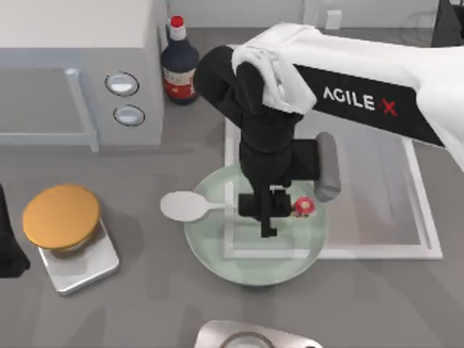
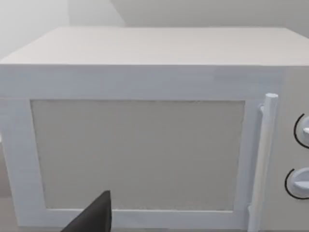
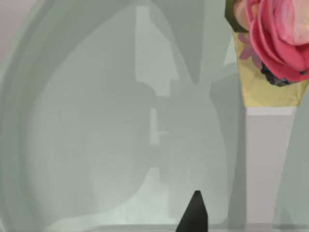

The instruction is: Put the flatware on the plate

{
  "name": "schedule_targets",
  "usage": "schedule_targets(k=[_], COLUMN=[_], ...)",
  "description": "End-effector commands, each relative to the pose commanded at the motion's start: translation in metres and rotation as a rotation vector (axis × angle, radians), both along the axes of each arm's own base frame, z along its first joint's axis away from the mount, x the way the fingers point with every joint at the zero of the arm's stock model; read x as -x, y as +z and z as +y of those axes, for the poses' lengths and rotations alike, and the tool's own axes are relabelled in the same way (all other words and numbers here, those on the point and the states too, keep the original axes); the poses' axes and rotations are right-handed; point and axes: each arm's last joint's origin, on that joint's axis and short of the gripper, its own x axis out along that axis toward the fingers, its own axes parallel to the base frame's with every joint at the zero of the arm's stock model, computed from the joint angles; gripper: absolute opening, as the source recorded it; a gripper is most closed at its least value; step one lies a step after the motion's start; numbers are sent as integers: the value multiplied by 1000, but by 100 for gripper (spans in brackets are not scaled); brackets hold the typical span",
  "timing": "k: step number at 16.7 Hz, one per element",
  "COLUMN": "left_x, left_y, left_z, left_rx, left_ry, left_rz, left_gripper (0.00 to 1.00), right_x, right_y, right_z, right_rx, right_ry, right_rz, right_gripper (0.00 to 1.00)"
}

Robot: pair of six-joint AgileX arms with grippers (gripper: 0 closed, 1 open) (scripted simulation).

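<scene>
The flatware is a white spoon [image 1: 187, 206] with its round bowl jutting past the left rim of the pale green plate [image 1: 254, 264]. Its thin handle [image 3: 270, 159] runs right to a red-pink knob [image 1: 303, 206]. In the right wrist view this knob [image 3: 270, 38] looks like a rose and looms close, well above the plate's surface [image 3: 96, 145]. My right gripper [image 1: 268, 217] hangs over the plate's middle, shut on the handle just left of the knob, and one dark fingertip [image 3: 195, 215] shows. My left arm [image 1: 7, 246] is parked at the table's left edge.
A white microwave [image 1: 80, 80] fills the back left and faces the left wrist camera [image 2: 145, 145]. A dark bottle with a red cap [image 1: 179, 69] stands beside it. An orange disc on a steel base [image 1: 61, 217] sits front left. A white-framed mat [image 1: 420, 217] lies under the plate's right part.
</scene>
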Motion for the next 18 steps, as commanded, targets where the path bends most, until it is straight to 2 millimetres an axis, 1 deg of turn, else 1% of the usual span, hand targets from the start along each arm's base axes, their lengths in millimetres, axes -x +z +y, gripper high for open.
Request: schedule_targets(k=[2,6,18], left_x=[0,0,0], left_y=[0,0,0], left_z=[0,0,0], left_rx=[0,0,0], left_ry=[0,0,0], left_rz=[0,0,0], left_gripper=[100,100,100], right_x=[2,2,2], right_y=[-11,-11,-11], right_z=[0,0,0], right_rx=[16,16,16], right_ry=[2,2,2], right_rz=[20,20,20], right_gripper=[0,0,90])
